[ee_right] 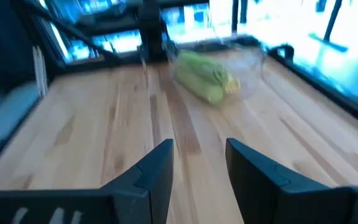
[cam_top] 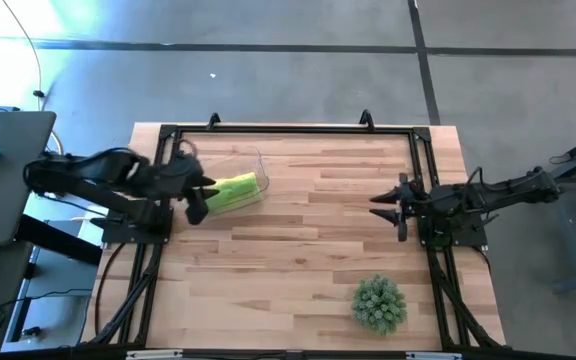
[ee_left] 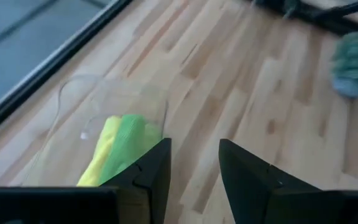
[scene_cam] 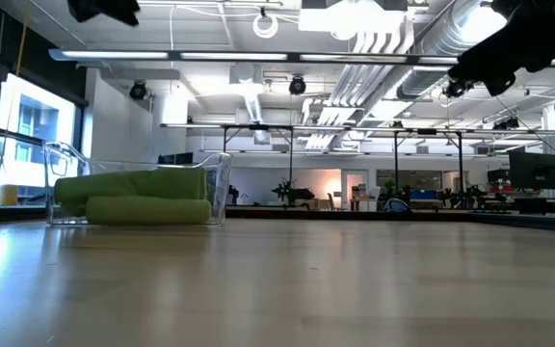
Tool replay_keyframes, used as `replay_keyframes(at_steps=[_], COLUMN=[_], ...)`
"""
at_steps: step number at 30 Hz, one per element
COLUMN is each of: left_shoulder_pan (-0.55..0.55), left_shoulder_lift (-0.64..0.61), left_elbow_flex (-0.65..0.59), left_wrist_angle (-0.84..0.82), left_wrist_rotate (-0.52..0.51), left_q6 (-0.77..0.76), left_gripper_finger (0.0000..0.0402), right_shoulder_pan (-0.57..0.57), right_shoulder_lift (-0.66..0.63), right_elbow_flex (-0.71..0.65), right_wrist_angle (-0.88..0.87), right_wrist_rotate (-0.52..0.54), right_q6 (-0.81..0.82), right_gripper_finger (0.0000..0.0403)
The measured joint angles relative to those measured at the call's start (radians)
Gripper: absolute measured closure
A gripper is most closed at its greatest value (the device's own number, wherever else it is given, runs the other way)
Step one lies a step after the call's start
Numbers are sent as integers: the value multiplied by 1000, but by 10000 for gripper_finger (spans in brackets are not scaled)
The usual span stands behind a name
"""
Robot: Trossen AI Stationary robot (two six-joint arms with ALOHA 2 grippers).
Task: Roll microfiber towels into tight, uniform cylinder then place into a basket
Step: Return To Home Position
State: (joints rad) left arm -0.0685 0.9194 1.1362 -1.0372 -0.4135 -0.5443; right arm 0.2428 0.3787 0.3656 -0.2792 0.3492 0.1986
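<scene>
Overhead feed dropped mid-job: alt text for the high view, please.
Rolled green and yellow towels lie in the clear basket at table left, the partly closed left gripper beside it. The open right gripper waits opposite; a plant sits lower right.

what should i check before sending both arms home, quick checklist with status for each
1. towels in the basket: ok, green and yellow rolls lie inside.
2. no towel out on the table: ok.
3. left gripper empty: ok, partly closed, nothing between its fingers.
4. right gripper empty: ok, open over bare wood.
5. left gripper clear of the basket: ok, the low view shows no arm down at the rim.
6. rolls tight and uniform: cannot tell.
</scene>
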Motion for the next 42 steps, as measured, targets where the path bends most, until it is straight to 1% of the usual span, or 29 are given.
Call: replay_keyframes(at_steps=[6, 10, 11, 15, 17, 20, 22, 24, 28, 31, 35, 38, 42], left_shoulder_pan=[-189, -295, -318, -396, -425, -456, -465, -470, -459, -426, -354, -287, -197], left_shoulder_lift=[-69, -72, -71, -68, -66, -65, -60, -46, -11, 30, 102, 161, 219], left_elbow_flex=[0, -6, -13, -65, -102, -191, -270, -356, -510, -611, -718, -767, -801], left_wrist_angle=[1, 2, 0, 6, 13, 100, 208, 368, 727, 966, 1256, 1408, 1535], left_wrist_rotate=[-187, -285, -302, -376, -420, -469, -460, -435, -361, -332, -276, -219, -111], left_q6=[-92, -149, -161, -224, -290, -382, -384, -350, -196, -85, -4, 49, 75], left_gripper_finger=[280, 280, 280, 280, 280, 280, 280, 280, 280, 280, 280, 280, 280], right_shoulder_pan=[0, 0, 0, 0, 0, 0, 0, 0, 0, 0, 0, 0, 0], right_shoulder_lift=[-2, -2, -2, 0, 0, 0, 0, 0, 0, 0, 1, 0, 0], right_elbow_flex=[-221, -338, -356, -355, -355, -356, -356, -356, -356, -356, -356, -356, -356], right_wrist_angle=[408, 623, 645, 640, 631, 619, 616, 606, 591, 579, 556, 539, 519], right_wrist_rotate=[-19, -18, -18, -8, -6, -6, -14, -19, -20, -12, -21, -24, -24], right_q6=[-41, -47, -46, -50, -46, -21, -24, -23, -23, -24, -19, -24, -21], right_gripper_finger=[263, 263, 263, 263, 263, 263, 263, 263, 263, 263, 263, 263, 263])
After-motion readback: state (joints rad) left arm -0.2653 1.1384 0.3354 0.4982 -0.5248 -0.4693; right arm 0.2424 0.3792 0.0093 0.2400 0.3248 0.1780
